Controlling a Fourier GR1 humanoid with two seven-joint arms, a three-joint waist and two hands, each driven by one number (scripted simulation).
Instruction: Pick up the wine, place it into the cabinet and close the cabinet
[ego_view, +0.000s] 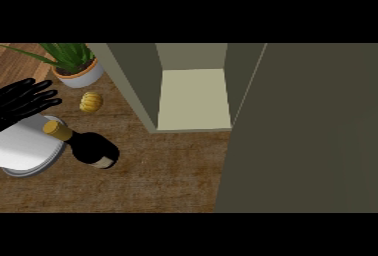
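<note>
The wine bottle (91, 147) is dark with a gold cap (55, 129) and stands on the wooden counter at the left. My left hand (26, 100) shows at the left edge, up and to the left of the bottle, with its fingers spread open and holding nothing. A round grey-white plate (26, 147) lies right beside the bottle's neck. The cabinet (193, 97) stands open at the top centre, with a pale bare shelf inside. Its door (303, 130) swings out and fills the right side of the view. My right hand is not visible.
A potted green plant (74, 67) stands at the back left. A small yellow ribbed object (91, 101) lies between the plant and the bottle. Brown countertop (162, 175) stretches between the bottle and the cabinet door.
</note>
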